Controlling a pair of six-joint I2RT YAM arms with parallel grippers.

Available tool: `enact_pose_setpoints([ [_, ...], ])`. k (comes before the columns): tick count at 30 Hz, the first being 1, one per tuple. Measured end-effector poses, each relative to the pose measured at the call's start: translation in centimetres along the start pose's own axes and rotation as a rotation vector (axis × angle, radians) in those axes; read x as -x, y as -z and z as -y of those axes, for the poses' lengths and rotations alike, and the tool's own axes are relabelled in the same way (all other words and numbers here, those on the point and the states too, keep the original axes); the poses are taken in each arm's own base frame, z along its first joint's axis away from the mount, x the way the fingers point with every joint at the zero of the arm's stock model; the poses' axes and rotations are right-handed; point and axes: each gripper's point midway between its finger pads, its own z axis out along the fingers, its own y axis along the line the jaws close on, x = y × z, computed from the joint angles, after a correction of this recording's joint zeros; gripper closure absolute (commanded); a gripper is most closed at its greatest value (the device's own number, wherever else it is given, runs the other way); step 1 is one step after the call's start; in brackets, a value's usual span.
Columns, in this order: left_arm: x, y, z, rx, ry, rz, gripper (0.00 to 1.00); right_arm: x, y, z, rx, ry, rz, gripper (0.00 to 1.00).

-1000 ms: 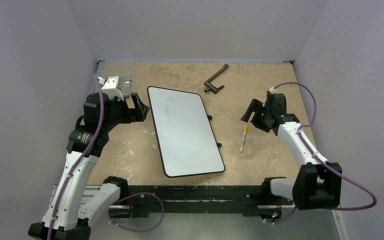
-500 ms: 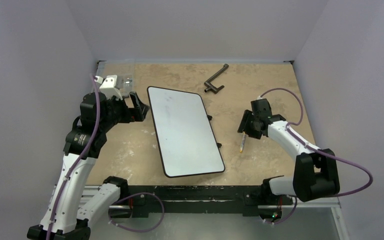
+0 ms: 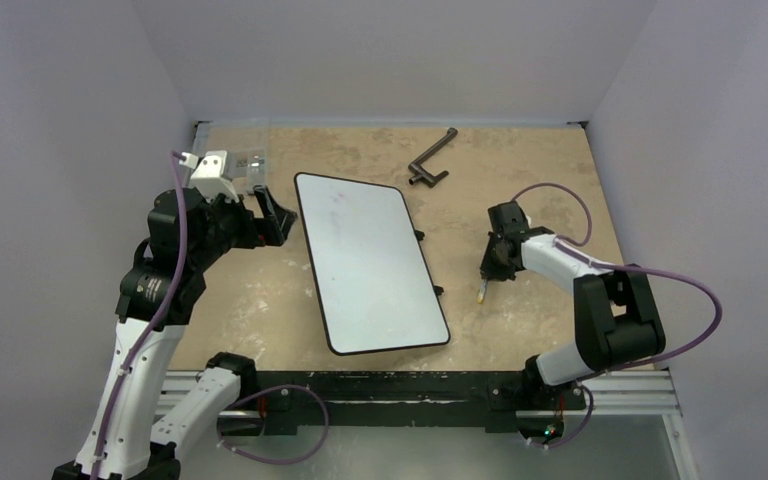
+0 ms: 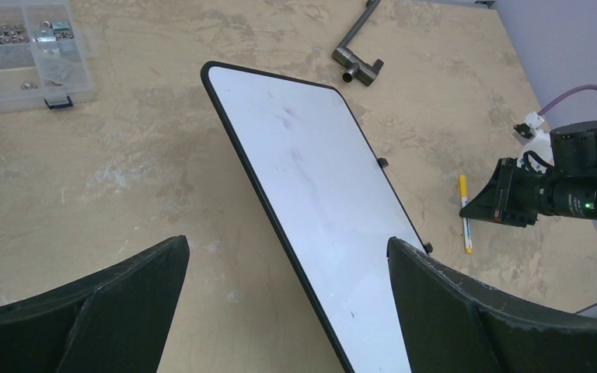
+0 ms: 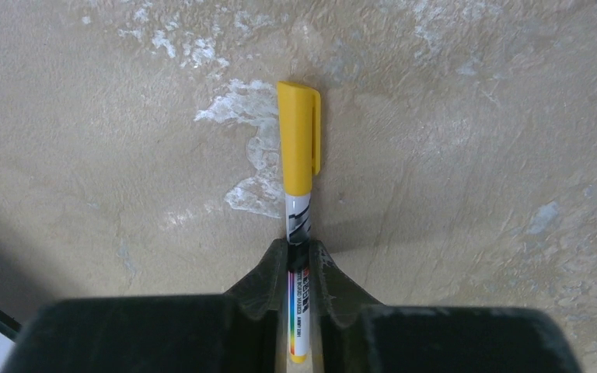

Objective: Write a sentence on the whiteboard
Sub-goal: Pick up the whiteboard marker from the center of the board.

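Observation:
The whiteboard [image 3: 370, 262] lies flat and slanted on the table, also seen in the left wrist view [image 4: 326, 179]. Its surface carries only faint smudges, and no sentence is in view. To its right a marker [image 5: 298, 140] with a yellow cap lies on the table [image 3: 481, 292]. My right gripper [image 5: 299, 252] is down at the table [image 3: 492, 262], shut on the marker's white barrel, cap pointing away from the wrist. My left gripper [image 3: 276, 215] hovers beside the board's left edge. It is wide open [image 4: 286, 242] with nothing between its fingers.
A dark L-shaped metal handle [image 3: 430, 162] lies beyond the board's far corner [image 4: 357, 58]. A clear compartment box of small hardware [image 3: 250, 163] sits at the far left [image 4: 23, 54]. Walls close in the table on three sides.
My right gripper dropped toward the table over the marker and its jaws went from open to shut on the barrel. My left arm rose slightly, still open.

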Motion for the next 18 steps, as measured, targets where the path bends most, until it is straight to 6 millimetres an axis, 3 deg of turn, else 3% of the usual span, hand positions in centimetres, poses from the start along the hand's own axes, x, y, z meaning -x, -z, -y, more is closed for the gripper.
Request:
enact_pose_setpoints([
  [5,0.1,0.2,0.4,-0.019,-0.001,-0.004,0.0,0.4,-0.1,-0.5,0.008,0.02,0.009,1.0],
  [10,0.3,0.3,2.6,-0.133,-0.001,-0.038,0.02,0.4,0.8,-1.9,0.066,0.11,0.01,1.0],
  [13,0.6,0.4,4.7,-0.241,0.001,-0.072,0.04,1.4,3.3,-4.8,0.19,0.19,0.06,1.0],
  [18,0.7,0.3,7.5,-0.401,0.014,-0.142,0.08,4.7,10.6,-10.8,0.443,0.339,0.255,1.0],
])
